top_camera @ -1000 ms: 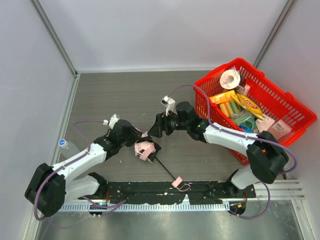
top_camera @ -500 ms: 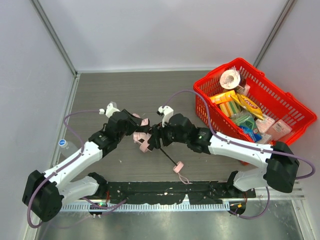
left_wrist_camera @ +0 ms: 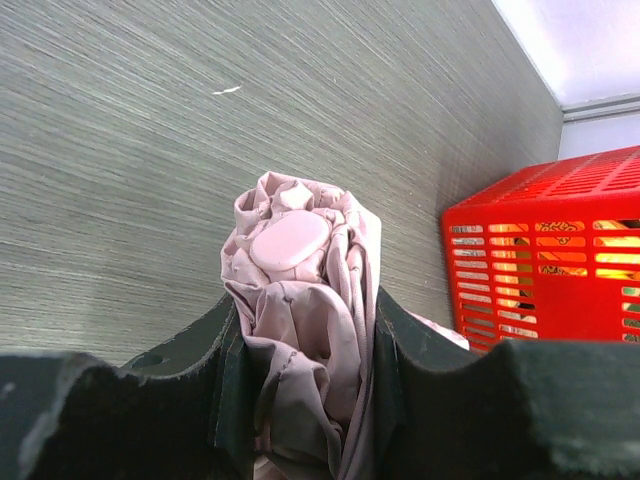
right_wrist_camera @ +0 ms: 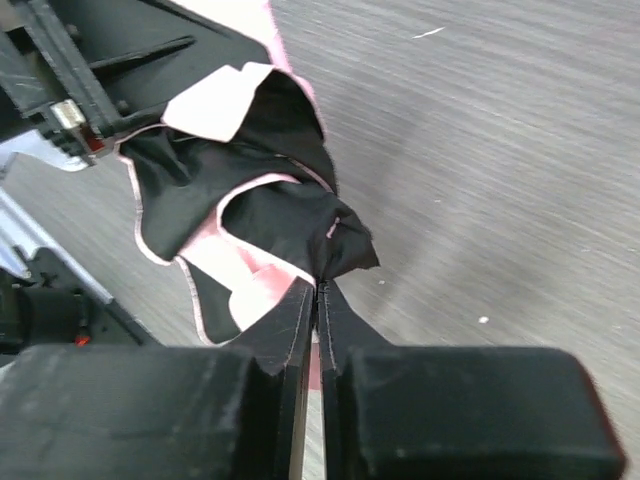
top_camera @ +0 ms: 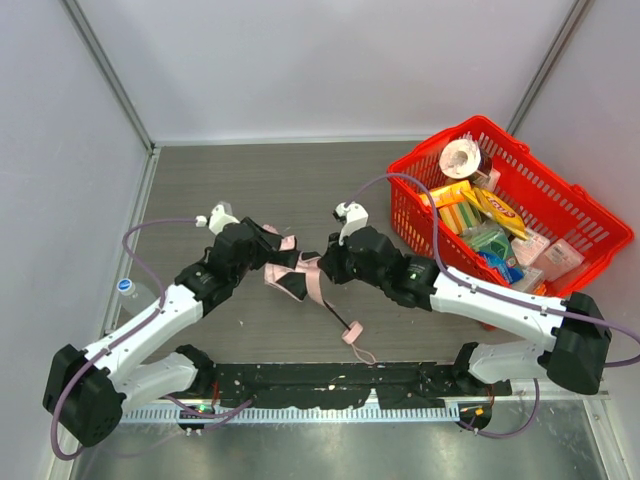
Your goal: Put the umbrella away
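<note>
Umbrella, change: a second ago the right gripper (right_wrist_camera: 318, 300) stood open right beside the umbrella (top_camera: 298, 280). It has since moved slightly and shut on a fold of the canopy.
Meaning: both arms now have hold of the cloth, so the bundle can probably be gathered or rolled tight; stowing is not yet done.
Handle (top_camera: 351, 334): nearest the arm bases, well below both grippers, its loop trailing. Whether it rests on the table (top_camera: 230, 190) or hangs just above is hard to tell.
Shaft (top_camera: 333, 314): thin and black, running up and left from the handle into the canopy.
Right gripper, grip: jaws almost together, pinching a black-lined fold of fabric at the bundle's right side.
Left gripper (left_wrist_camera: 305, 340): part-closed around the bunched pink canopy (left_wrist_camera: 300, 270), which fills the gap between its jaws.
Basket (top_camera: 432, 148): farther back on the right, full of goods, well apart from the umbrella.
</note>
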You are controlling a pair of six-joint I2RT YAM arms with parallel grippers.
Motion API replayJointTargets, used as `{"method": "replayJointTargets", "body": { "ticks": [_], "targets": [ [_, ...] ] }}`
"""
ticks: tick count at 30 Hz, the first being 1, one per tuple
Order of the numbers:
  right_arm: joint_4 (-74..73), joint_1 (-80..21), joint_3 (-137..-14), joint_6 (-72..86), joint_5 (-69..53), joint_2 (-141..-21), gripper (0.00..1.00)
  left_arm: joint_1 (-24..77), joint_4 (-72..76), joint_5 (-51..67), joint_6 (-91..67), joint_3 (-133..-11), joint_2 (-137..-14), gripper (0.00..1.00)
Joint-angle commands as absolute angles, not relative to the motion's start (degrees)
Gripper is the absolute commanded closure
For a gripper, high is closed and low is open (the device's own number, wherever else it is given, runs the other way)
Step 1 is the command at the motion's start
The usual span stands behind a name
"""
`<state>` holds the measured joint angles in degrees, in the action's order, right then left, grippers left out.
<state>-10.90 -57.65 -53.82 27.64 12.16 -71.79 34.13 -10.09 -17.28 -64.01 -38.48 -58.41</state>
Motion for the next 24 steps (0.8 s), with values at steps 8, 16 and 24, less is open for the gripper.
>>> {"method": "replayJointTargets", "body": {
  "ticks": [8, 16, 24],
  "targets": [
    [13.1, -57.9, -49.5, 43.7, -5.6, -69.6, 0.99, 34.3, -3.5, -21.7, -64.9, -40.2, -57.2, 1.0],
    [33.4, -58.5, -42.1, 56.8, -8.0, -74.2, 0.99, 34.3, 1.4, -27.2, -77.5, -38.1, -54.1, 1.0],
    [36.9, -61.4, -35.3, 46.9, 6.0, -76.0, 0.99, 34.3, 1.3, -25.8, -86.2, -41.4, -52.7, 1.0]
  ]
}}
